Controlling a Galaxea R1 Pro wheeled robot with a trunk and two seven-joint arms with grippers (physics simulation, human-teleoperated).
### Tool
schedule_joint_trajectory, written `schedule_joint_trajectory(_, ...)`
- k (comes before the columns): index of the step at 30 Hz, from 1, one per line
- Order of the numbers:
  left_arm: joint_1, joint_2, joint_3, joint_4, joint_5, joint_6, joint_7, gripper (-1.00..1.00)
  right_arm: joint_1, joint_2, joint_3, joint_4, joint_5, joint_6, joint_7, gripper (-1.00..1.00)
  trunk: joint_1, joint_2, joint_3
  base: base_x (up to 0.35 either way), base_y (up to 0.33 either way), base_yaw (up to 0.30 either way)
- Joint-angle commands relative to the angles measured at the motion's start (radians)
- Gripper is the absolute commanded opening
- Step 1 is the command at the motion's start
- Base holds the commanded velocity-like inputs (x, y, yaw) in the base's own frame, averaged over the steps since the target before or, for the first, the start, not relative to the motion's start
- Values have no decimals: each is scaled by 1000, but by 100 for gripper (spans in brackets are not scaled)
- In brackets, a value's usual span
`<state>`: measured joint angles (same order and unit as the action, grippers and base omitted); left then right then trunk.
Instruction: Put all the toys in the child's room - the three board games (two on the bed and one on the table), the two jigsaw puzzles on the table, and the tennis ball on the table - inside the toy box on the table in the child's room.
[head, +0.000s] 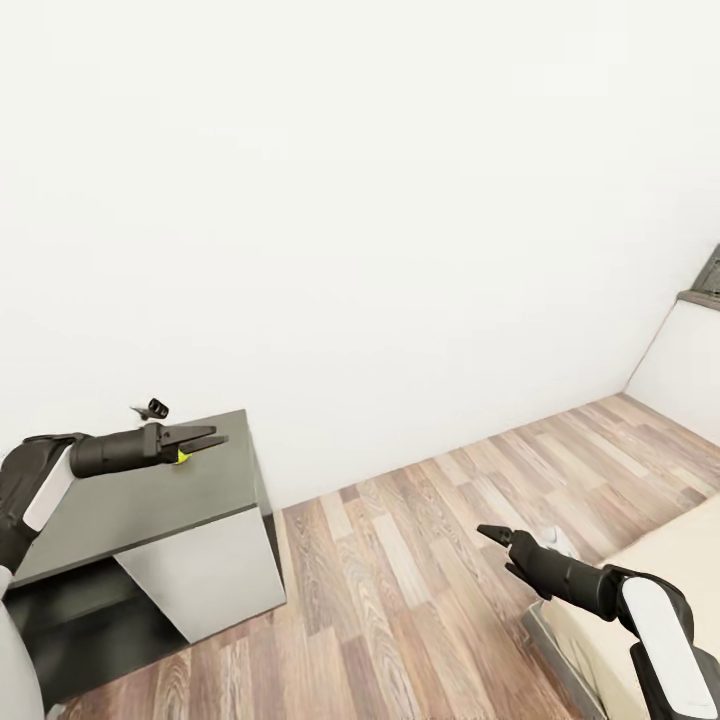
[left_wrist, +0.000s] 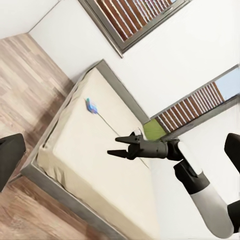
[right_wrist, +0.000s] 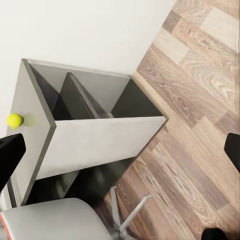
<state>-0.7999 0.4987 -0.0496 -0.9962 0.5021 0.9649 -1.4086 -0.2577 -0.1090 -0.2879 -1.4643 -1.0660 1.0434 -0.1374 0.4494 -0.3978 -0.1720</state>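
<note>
Left gripper (head: 205, 440), jaws spread wide and empty, hovers well short of the ball (head: 183, 457) on the dark desk top (head: 120, 505), at nine o'clock in our head view; we should lower squarely, then close gently so the ball cannot roll.

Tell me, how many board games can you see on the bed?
1: a small blue one lying out on the mattress. More may be out of view.

No readable text, labels, brands, numbers or signs appeared on anything in these views; every printed surface was too small.
</note>
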Motion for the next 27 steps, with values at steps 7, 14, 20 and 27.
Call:
schedule_joint_trajectory(7,-1,1,-4,2,3,9,0,100,-1,0,-1,-1,-9,4,-9,100,1,-2,-2,0,0,-276)
schedule_joint_trajectory(14,3,1,-6,21,-3,-15,5,100,-1,-1,0,-2,-9,4,-8,100,1,-2,-2,0,0,-277)
schedule_joint_trajectory(20,8,0,-8,139,-12,-115,0,100,-1,-1,-1,-2,-9,4,-8,100,1,-2,-2,0,0,-277)
schedule_joint_trajectory(27,39,-2,-8,243,-13,-190,-6,100,-1,-1,0,-2,-11,4,-7,100,1,-2,-2,0,0,-277)
